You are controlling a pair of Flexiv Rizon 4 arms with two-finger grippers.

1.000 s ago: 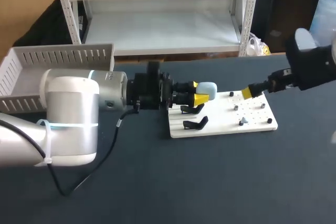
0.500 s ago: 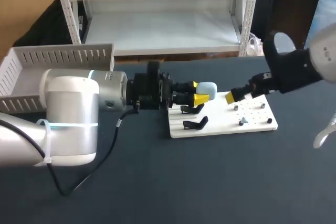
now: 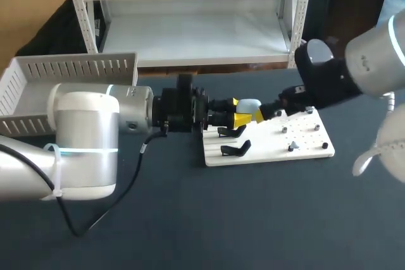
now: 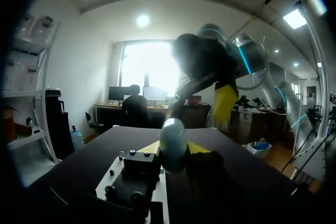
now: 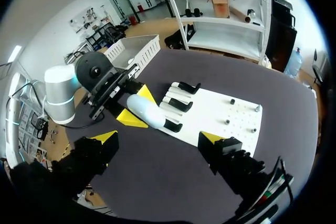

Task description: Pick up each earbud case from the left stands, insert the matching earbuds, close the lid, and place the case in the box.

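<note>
My left gripper (image 3: pixel 240 111) is shut on a pale blue earbud case (image 3: pixel 249 106), held sideways just above the left end of the white board (image 3: pixel 266 155). In the left wrist view the case (image 4: pixel 173 139) sits between my yellow tips, with a yellow finger (image 4: pixel 224 103) of my other arm close above it. My right gripper (image 3: pixel 262 114) hovers right beside the case. In its own view the right gripper (image 5: pixel 156 139) stands wide open and empty above the table, and the case (image 5: pixel 147 111) lies ahead of it in the left gripper's tips.
Three empty black stands (image 3: pixel 231 132) (image 3: pixel 236 150) sit on the board's left part. Small pegs and a pale earbud (image 3: pixel 291 148) stand on its right part. A white slotted box (image 3: pixel 69 67) is at the table's far left.
My right arm has swung left across the board, bringing its open gripper from the board's right end up to the case. The left arm and case have stayed still.
</note>
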